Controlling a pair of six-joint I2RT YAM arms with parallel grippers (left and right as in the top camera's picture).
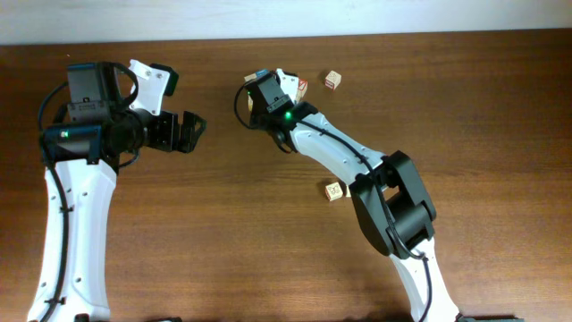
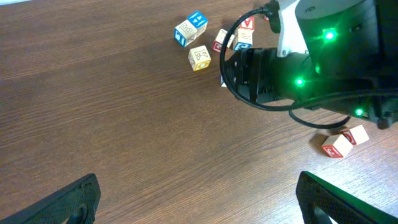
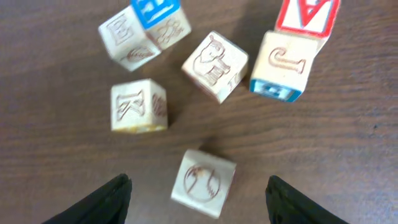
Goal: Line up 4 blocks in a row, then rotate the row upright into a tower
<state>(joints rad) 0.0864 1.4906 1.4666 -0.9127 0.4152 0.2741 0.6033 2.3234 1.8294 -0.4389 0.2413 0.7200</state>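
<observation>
My right fingers (image 3: 115,199) stand apart either side of the nearest block (image 3: 202,183), gripping nothing, left fingers (image 2: 74,199) wide open and empty off left; blocks (image 3: 214,65) sit clustered far-centre on the tabletop (image 1: 223,224), rotated count unreadable, likely some left.

Robot lab bench, dark wood-grain table (image 1: 223,250), two white robot arms (image 1: 73,234)
</observation>
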